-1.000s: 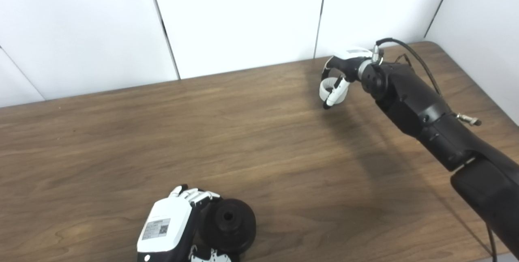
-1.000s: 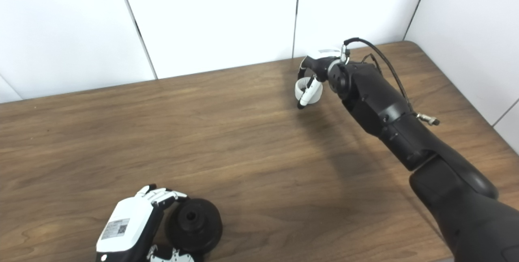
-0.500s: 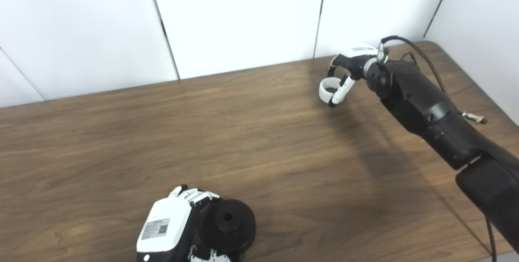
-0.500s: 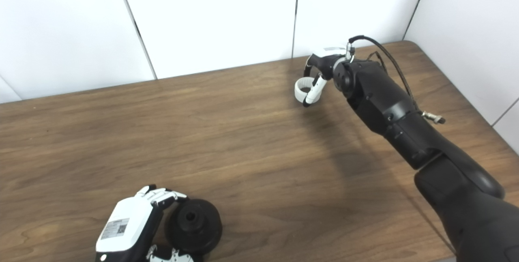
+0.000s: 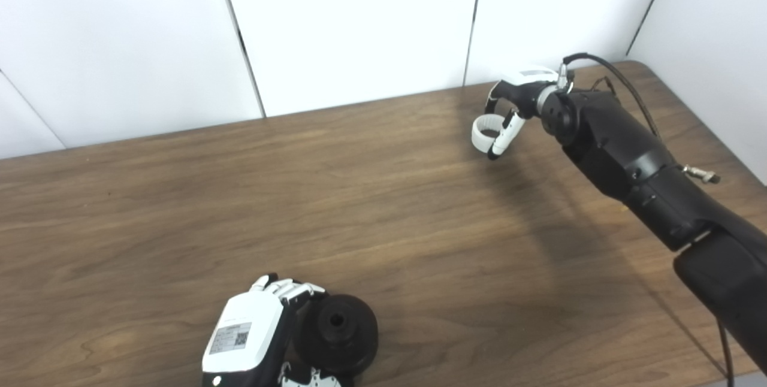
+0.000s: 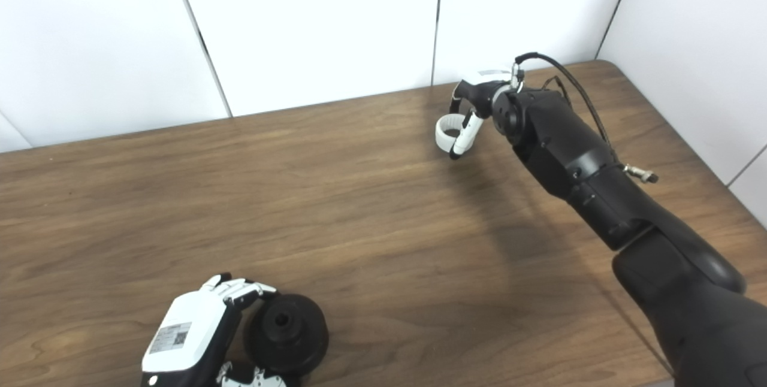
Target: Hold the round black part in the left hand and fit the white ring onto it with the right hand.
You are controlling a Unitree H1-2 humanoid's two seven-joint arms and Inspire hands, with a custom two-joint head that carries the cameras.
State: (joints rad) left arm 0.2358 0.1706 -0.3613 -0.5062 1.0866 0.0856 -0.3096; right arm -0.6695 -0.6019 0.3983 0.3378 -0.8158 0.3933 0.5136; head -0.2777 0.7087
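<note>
Right robot hand (image 5: 509,108) has lifted slightly since a second ago, drawn a little back toward far right corner, ring (image 5: 485,133) staying in place — fingers round ring but not clamped on it, ring resting on worktop (image 5: 383,195), opening facing up, not yet ready for carry. Left robot hand (image 5: 251,333) unchanged at near edge, fingers closed round black part (image 5: 337,333) — bore upward, steadied on worktop to receive ring. Two well apart; long carry to near left likely once ring is gripped.
</note>
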